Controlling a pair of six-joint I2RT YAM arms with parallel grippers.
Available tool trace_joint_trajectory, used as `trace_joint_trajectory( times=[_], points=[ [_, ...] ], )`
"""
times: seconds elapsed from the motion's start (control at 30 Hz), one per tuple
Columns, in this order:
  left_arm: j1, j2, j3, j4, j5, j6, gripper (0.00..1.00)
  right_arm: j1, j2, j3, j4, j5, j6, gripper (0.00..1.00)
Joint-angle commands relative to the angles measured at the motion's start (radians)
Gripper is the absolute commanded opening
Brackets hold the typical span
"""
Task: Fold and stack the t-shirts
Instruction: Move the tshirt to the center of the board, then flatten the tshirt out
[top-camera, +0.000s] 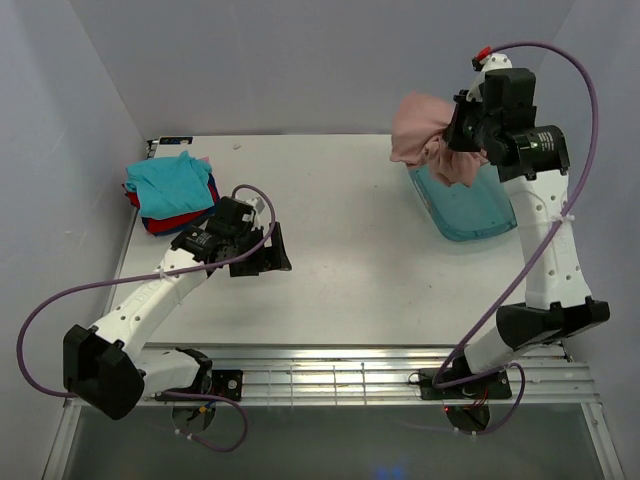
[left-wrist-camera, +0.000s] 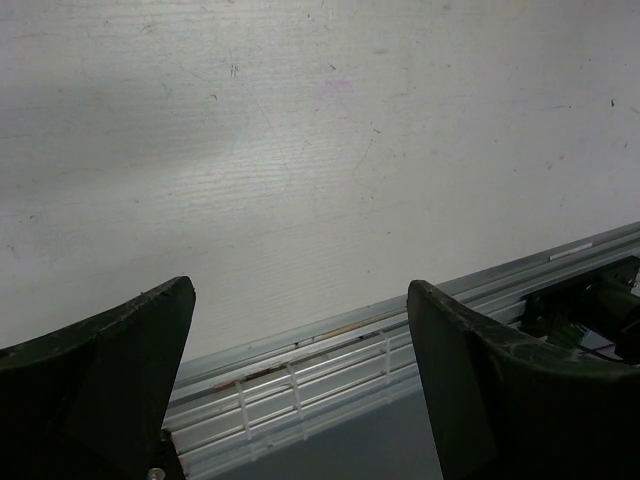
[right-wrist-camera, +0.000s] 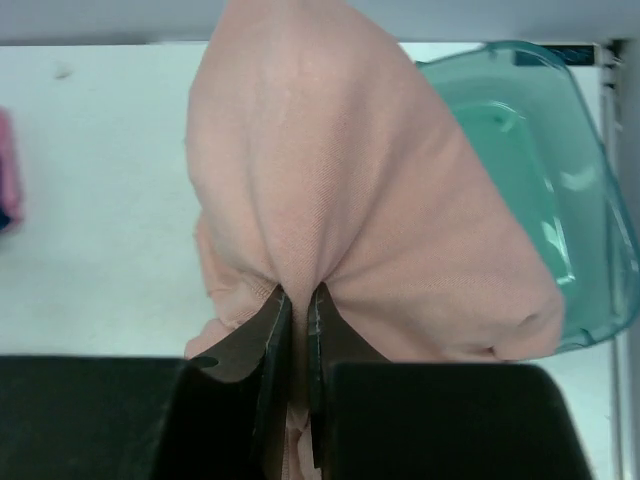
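My right fingers are pinched nearly together on a fold of the large dusty-pink cotton t-shirt. In my right wrist view, the cloth is gathered into the narrow slot between these fingers. The rest of the shirt spreads out from them in a bunched, rounded mass. The shirt hangs off the white worktop, raised near its far-right corner. It hangs over the far end of the translucent blue-green plastic tray. That tray stands on the worktop by the right edge, and my wrist view shows its rim just past the pink cloth.

My left fingers are spread wide and hold nothing. They are low over the bare worktop, left of its middle. Between these fingers I see only the scuffed white surface and the metal rail along the near edge.

The folded t-shirts lie in a stack by the far-left corner. The teal one is on top, with red and dark-blue edges showing beneath. The stack is well apart from the pink shirt and just beyond my left arm.
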Motion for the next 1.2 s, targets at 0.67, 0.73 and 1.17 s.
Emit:
trace_joint_trajectory(
  times=[0.67, 0.73, 1.17],
  points=[
    [-0.002, -0.209, -0.113, 0.04, -0.028, -0.151, 0.98, 0.414, -0.396, -0.927, 0.16, -0.229, 0.143, 0.6],
    [-0.002, -0.212, -0.118, 0.041, -0.035, -0.163, 0.98, 0.498, -0.386, -0.947, 0.202, -0.239, 0.137, 0.56],
    [-0.002, -0.33, -0.167, 0.014, -0.074, -0.249, 0.98, 0.835, 0.051, -0.773, 0.346, -0.053, 0.167, 0.6]
  ],
)
